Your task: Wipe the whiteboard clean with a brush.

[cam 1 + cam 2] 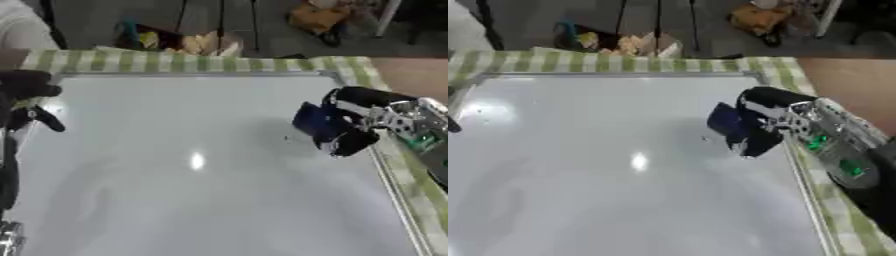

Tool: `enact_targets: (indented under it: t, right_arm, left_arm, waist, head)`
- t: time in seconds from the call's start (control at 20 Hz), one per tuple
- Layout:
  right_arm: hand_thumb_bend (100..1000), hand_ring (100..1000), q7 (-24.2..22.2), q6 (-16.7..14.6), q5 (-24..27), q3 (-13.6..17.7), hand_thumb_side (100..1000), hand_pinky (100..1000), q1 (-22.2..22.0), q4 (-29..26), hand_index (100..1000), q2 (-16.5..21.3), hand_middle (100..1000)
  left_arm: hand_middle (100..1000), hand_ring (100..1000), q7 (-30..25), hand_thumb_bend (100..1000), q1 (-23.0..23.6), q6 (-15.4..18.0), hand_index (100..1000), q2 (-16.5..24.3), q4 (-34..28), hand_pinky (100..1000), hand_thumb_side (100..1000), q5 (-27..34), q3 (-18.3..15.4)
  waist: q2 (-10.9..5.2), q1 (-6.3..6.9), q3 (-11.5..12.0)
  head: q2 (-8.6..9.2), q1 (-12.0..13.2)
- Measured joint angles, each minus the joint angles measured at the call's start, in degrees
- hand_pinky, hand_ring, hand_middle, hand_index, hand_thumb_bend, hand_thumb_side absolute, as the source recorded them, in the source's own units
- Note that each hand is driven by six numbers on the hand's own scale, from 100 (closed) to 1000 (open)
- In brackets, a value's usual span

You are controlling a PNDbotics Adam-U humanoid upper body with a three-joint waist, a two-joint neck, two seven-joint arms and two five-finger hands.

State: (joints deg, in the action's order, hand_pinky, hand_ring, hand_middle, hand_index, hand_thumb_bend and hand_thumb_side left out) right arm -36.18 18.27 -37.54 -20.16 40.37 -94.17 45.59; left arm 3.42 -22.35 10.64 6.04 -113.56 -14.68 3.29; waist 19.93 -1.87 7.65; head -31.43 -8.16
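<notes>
Whiteboard (192,170), glossy white with grey metal frame, flat on green-checked table (175,61). Near its right edge, right robot hand (359,125) curled round dark blue rectangular brush (313,121), held just above surface. Left robot hand (26,85) at left edge, fingers unclear.

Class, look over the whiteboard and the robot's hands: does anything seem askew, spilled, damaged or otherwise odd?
Nothing stands out. The whiteboard lies flat on the green checked cloth, showing only glare and a small dark mark near the brush. The right hand holds the dark blue brush at the board's right side; the left hand is at the left edge.
</notes>
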Motion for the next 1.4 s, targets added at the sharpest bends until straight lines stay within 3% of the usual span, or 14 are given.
enact_targets:
  t: [0.4, 0.95, 1.4]
  right_arm:
    - [100, 427, -1.15, -0.64, 0.37, -1.07, 152, 302, 3.04, 5.51, 100, -3.15, 256]
    - [100, 427, -2.01, -0.58, 2.12, -1.85, 175, 299, 4.03, 11.10, 100, -6.08, 251]
    - [100, 429, -2.52, -1.30, 2.41, -2.67, 178, 298, 4.68, 12.58, 100, -6.74, 247]
  left_arm:
    - [675, 677, -0.01, 100, -0.01, 0.03, 658, 0.00, 0.00, 399, 929, 0.04, 0.01]
    - [675, 678, 0.01, 100, -0.01, 0.05, 658, -0.01, 0.00, 397, 931, 0.03, 0.01]
    - [676, 679, 0.02, 100, -0.01, 0.04, 657, -0.01, 0.00, 398, 932, 0.03, 0.01]
  waist:
    - [-0.20, -0.03, 0.13]
    - [-0.21, -0.05, 0.24]
    - [-0.31, -0.22, 0.28]
  head:
    - [0.00, -0.10]
    - [0.01, -0.35]
    - [0.03, -0.47]
